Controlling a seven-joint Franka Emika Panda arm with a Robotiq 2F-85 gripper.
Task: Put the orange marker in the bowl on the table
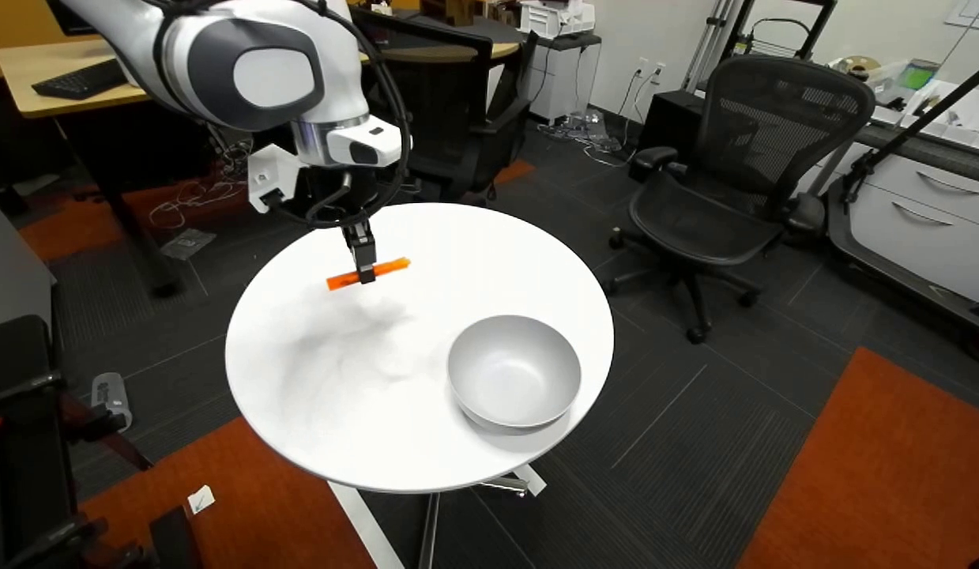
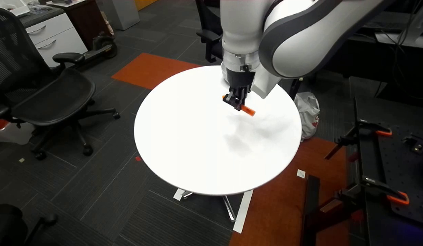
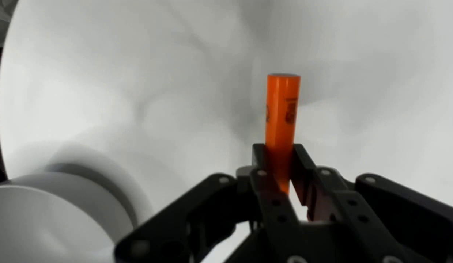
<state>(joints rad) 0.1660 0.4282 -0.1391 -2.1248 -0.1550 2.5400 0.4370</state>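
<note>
Marker (image 3: 283, 113), orange: grasped near mid-length by the end effector (image 1: 367, 273), above the tabletop (image 1: 481, 261), apart from the bowl (image 1: 513, 373); presumably light, stiff, slightly slippery, best held at its middle.

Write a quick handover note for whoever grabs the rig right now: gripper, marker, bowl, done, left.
Gripper: shut on the orange marker near mid-length, an end sticking out either side.
Marker: held, looks lifted off the table.
Bowl: upright on the table near its edge, off to one side of the gripper; lower left in the wrist view.
Done: marker grasped.
Left: carry it over the bowl, lower, release, back off.
</note>
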